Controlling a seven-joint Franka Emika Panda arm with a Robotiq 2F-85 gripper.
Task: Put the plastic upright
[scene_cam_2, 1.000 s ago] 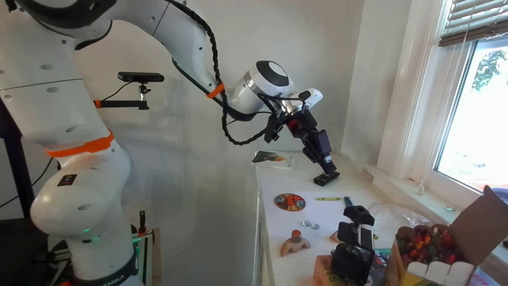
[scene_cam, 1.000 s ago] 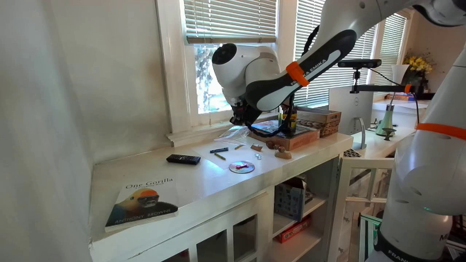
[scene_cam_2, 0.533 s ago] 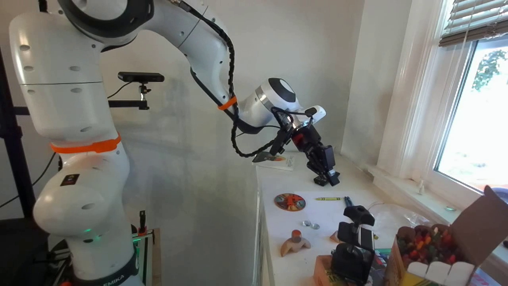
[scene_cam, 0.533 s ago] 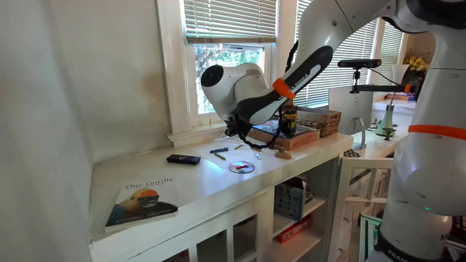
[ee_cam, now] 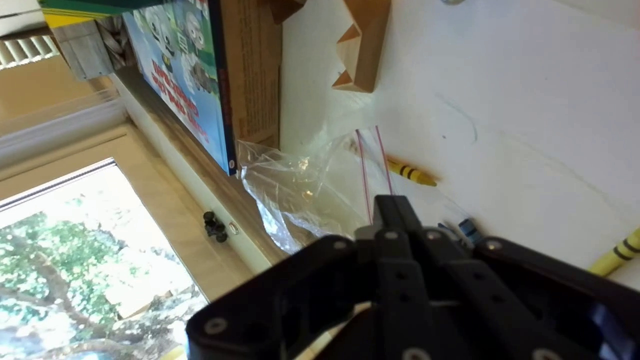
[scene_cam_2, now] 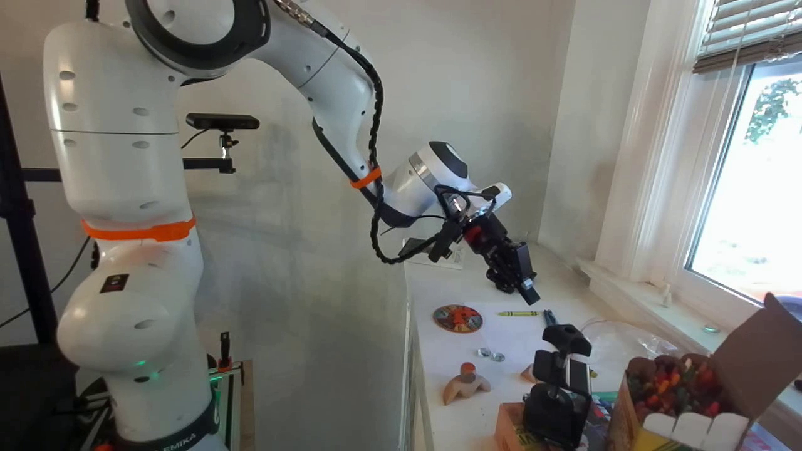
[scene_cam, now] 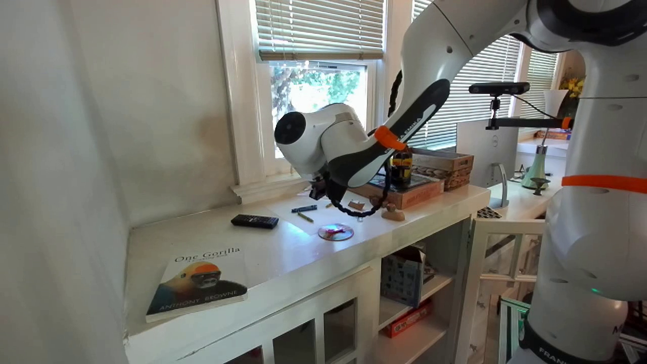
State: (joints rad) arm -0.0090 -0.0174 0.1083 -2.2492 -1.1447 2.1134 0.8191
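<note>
The plastic is a clear zip bag with a pink seal line. It lies flat and crumpled on the white counter by the window sill, in the wrist view point(ee_cam: 310, 187) and in an exterior view point(scene_cam_2: 617, 344). In an exterior view only a small part of the bag point(scene_cam: 304, 192) shows behind the gripper. My gripper point(ee_cam: 392, 202) is shut, its fingertips together with nothing visible between them. It points down at a slant above the counter, near the bag's seal end, and appears apart from it. The gripper point(scene_cam_2: 531, 299) also shows in both exterior views point(scene_cam: 316, 193).
Yellow crayons point(ee_cam: 412, 172) and blue crayons point(ee_cam: 470, 231) lie by the bag. A wooden block point(ee_cam: 367, 55) and a box with a picture book point(ee_cam: 185, 75) stand beyond. A black stand point(scene_cam_2: 557, 394), crayon box point(scene_cam_2: 683, 388), disc point(scene_cam: 335, 232) and remote point(scene_cam: 254, 221) are around.
My gripper has come down toward the counter in both exterior views, moving toward the bag. It has just shut. The bag and other objects have not visibly moved.
</note>
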